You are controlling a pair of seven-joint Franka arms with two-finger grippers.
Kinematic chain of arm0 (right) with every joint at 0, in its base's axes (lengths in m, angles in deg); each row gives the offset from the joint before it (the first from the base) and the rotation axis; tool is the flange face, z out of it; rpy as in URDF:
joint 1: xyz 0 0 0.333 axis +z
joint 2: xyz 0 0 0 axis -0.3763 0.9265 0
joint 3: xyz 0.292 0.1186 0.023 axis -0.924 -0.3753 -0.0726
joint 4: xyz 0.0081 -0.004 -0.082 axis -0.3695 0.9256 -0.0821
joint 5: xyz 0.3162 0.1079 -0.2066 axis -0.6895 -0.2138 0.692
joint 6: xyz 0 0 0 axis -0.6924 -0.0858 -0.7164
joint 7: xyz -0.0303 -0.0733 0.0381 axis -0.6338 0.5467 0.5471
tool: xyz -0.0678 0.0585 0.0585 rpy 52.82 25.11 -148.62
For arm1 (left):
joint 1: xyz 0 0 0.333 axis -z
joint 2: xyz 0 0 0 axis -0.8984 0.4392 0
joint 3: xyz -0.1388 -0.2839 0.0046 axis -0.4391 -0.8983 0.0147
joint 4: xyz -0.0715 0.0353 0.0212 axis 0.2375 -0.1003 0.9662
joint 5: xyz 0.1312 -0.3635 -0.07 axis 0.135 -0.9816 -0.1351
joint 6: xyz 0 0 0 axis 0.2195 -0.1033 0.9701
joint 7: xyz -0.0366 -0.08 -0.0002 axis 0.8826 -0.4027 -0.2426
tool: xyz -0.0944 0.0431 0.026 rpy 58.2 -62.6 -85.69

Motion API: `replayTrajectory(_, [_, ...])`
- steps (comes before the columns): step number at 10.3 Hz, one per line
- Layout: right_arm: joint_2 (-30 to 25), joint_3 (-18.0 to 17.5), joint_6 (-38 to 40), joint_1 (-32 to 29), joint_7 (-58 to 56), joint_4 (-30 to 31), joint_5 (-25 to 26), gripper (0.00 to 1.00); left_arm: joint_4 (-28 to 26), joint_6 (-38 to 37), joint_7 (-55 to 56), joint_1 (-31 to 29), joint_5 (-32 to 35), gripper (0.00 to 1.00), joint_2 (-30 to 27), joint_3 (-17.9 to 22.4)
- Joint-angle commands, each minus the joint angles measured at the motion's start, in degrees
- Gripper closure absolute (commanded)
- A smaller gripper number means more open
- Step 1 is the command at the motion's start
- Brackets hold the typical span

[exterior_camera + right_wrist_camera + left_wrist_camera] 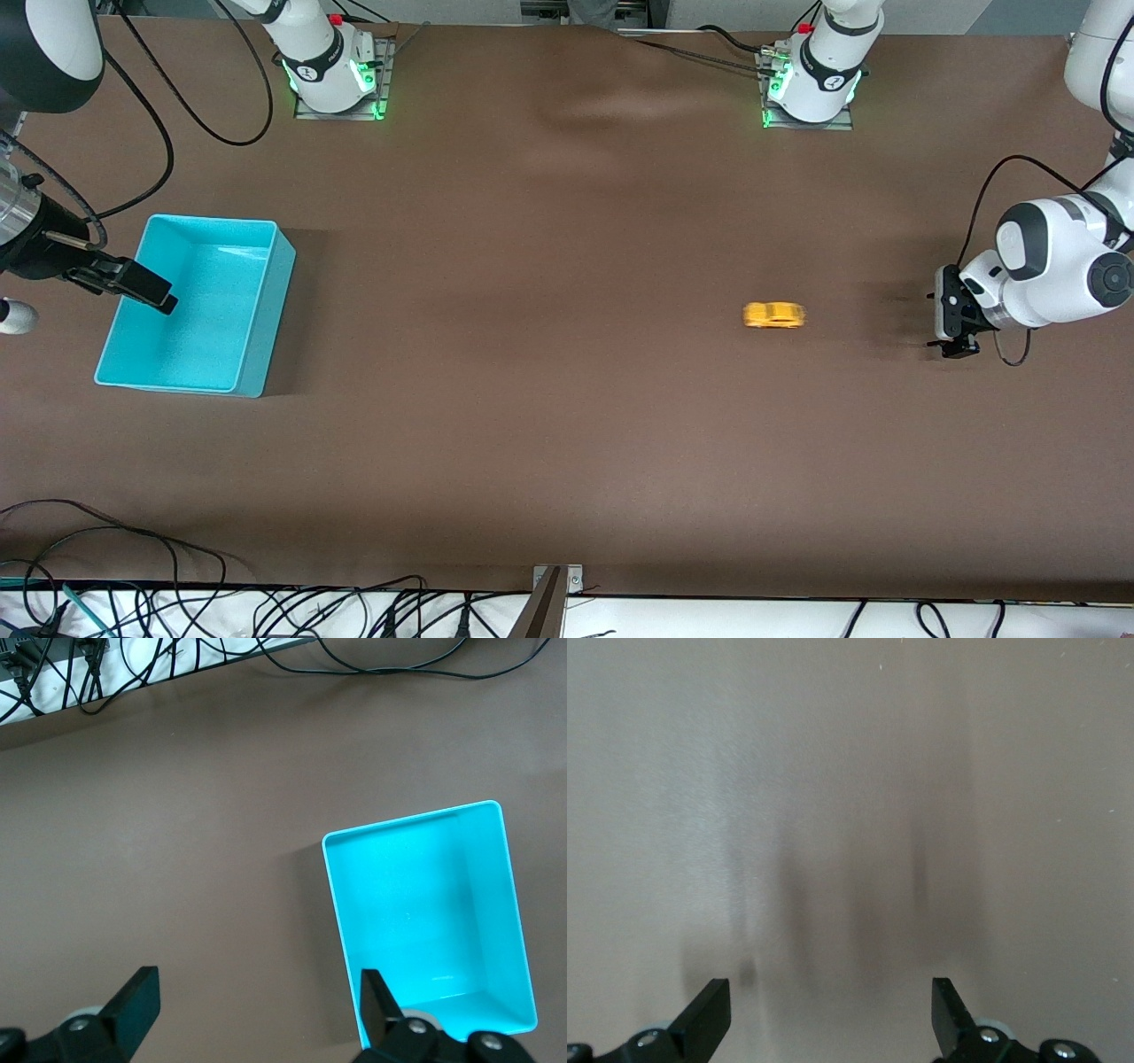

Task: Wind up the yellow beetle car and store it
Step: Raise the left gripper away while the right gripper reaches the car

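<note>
Left wrist view: left gripper [831, 1014] hanging low over bare brown table [850, 771], fingers [709, 1014] spread wide, gripping nothing. Front view: same gripper [950, 321] sitting toward left arm's end of table, well apart from yellow beetle car [774, 315]. Car rolling across table, blurred, between gripper and table middle. Right gripper [146, 288] hovering over edge of turquoise bin [266, 301], fingers [133, 1001] standing apart, carrying nothing. Bin sitting open-topped toward right arm's end, holding nothing visible.
</note>
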Motion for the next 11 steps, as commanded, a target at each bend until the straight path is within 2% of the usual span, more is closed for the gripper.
replayTrajectory(1, [-0.4,-0.1,0.6,-0.1,-0.6,-0.2,0.0,0.0,2.4,-6.2,1.9,-0.8,1.0,0.0,-1.8,-1.3])
replayTrajectory(7, [-0.3,-0.1,0.6,-0.1,-0.7,-0.2,0.0,0.0,3.2,-7.5,4.3,-0.8,1.0,0.0,-3.6,-2.9])
replayTrajectory(9, [-0.3,-0.1,0.7,-0.1,-2.5,-0.1,0.1,0.0,3.3,-9.5,7.8,-0.5,1.0,0.0,-6.8,-3.3])
replayTrajectory(11, [-0.2,-0.1,0.7,0.1,-10.5,0.3,0.0,0.0,4.3,-12.6,13.2,1.0,1.0,0.0,-11.7,-3.8])
